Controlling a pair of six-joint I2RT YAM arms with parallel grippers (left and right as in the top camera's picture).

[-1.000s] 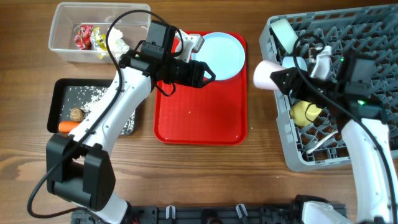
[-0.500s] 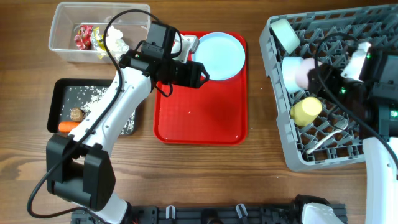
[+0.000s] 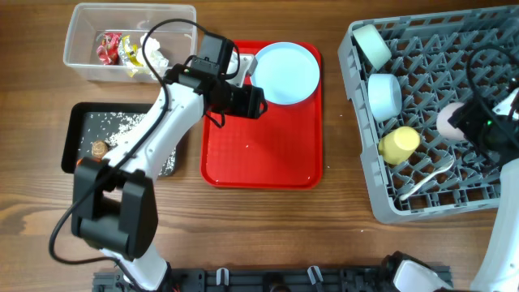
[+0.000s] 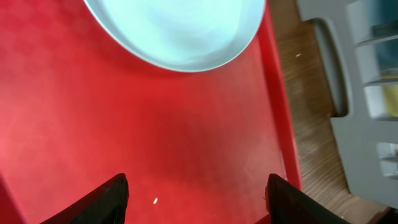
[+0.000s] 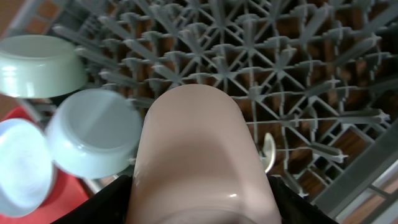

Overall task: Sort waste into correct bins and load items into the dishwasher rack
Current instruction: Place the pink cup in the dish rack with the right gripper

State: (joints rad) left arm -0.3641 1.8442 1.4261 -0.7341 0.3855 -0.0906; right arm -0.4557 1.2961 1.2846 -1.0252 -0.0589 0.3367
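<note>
My right gripper [image 3: 464, 123] is shut on the pink cup [image 3: 450, 119], holding it over the grey dishwasher rack [image 3: 361, 174]; the cup fills the right wrist view [image 5: 199, 155]. A light green bowl, a light blue bowl [image 3: 384, 95] [image 3: 371, 43], a yellow cup [image 3: 399, 143] and a white spoon [image 3: 428, 178] sit in the rack. My left gripper [image 3: 261, 101] is open and empty over the red tray [image 3: 263, 150], just short of the light blue plate [image 3: 285, 73], which also shows in the left wrist view [image 4: 180, 31]. The clear tub [image 3: 85, 69] holds wrappers [image 3: 113, 47] and tissue [image 3: 152, 53]. The black tray [image 3: 73, 138] holds rice [image 3: 122, 126], a brown lump [image 3: 99, 149] and a carrot [image 3: 85, 165].
A single rice grain [image 4: 155, 200] lies on the red tray between my left fingers. The rack's edge and handle [image 4: 333, 68] lie to the right of the red tray, across a strip of wooden table [image 3: 340, 146].
My right gripper has carried the pink cup from the rack's left edge rightward to over its middle right. My left gripper has shifted slightly left, away from the plate.
</note>
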